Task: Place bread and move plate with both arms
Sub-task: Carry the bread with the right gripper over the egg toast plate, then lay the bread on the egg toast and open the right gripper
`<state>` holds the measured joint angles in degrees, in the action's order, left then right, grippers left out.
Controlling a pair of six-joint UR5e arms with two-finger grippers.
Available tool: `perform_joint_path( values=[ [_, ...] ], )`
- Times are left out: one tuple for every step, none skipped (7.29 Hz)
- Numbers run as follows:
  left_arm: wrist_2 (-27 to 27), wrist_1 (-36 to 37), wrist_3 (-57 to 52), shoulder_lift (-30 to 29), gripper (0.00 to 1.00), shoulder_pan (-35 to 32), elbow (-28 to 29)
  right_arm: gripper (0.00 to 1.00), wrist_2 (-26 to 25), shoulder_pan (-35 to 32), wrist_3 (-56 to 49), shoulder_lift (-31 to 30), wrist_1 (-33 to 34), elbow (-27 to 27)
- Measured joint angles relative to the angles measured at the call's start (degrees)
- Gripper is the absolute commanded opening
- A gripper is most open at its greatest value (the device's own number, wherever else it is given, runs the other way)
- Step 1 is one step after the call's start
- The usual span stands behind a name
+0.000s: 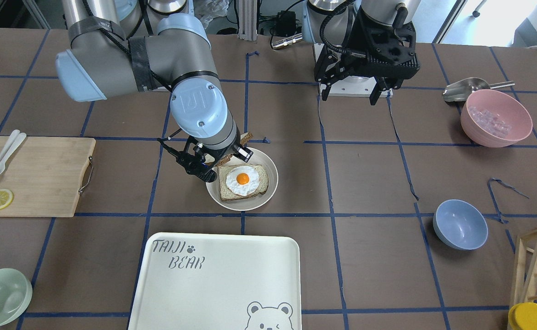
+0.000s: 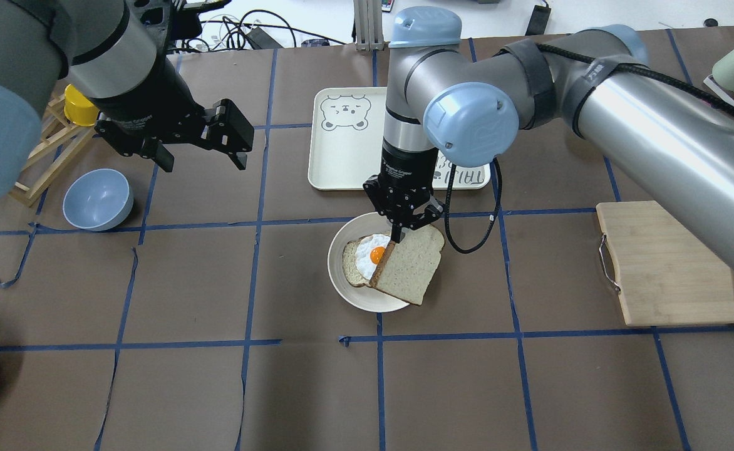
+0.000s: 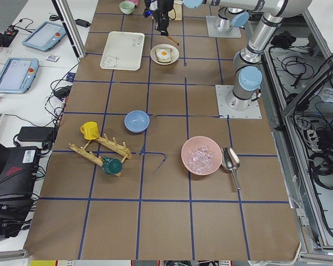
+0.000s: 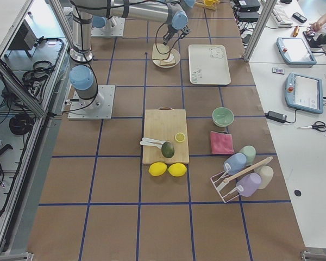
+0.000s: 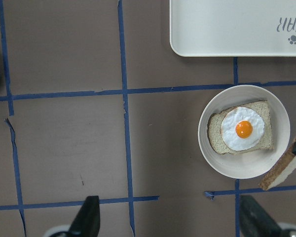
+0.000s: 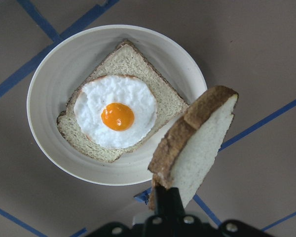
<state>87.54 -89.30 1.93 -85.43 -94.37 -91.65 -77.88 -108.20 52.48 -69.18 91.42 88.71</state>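
Observation:
The cream-white plate sits mid-table and holds a squarer slice with a fried egg. My right gripper is shut on the edge of the plain bread. It holds the bread tilted just above the plate's side nearest the right arm, partly over the egg slice. In the right wrist view the bread hangs on edge beside the plate. My left gripper is open and empty, raised well off to the left of the plate; the left wrist view shows the plate from above.
The white bear-printed tray lies just beyond the plate. A wooden cutting board is to the right. A blue bowl and a wooden rack are at the left. A pink bowl and a green bowl stand near the table's ends.

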Motion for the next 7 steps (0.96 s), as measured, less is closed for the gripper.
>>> perform_joint_path(
  values=[
    [0.0, 0.0, 0.0, 0.0, 1.0, 0.0, 0.0, 0.0, 0.1, -0.3, 1.3, 0.9, 1.2, 0.0],
    [0.0, 0.0, 0.0, 0.0, 1.0, 0.0, 0.0, 0.0, 0.2, -0.4, 1.9, 1.5, 2.1, 0.0],
    [0.0, 0.0, 0.0, 0.0, 1.0, 0.0, 0.0, 0.0, 0.2, -0.4, 2.2, 2.0, 3.4, -0.1],
    [0.0, 0.0, 0.0, 0.0, 1.0, 0.0, 0.0, 0.0, 0.2, -0.5, 2.3, 2.6, 4.8, -0.1],
    [0.0, 0.0, 0.0, 0.0, 1.0, 0.0, 0.0, 0.16, 0.2, -0.6, 2.3, 3.2, 5.4, 0.0],
    [0.0, 0.0, 0.0, 0.0, 1.0, 0.0, 0.0, 0.37, 0.3, -0.7, 2.3, 3.6, 6.0, 0.1],
    [0.0, 0.0, 0.0, 0.0, 1.0, 0.0, 0.0, 0.36, 0.2, -0.8, 2.3, 3.8, 7.5, 0.2]
  ],
)
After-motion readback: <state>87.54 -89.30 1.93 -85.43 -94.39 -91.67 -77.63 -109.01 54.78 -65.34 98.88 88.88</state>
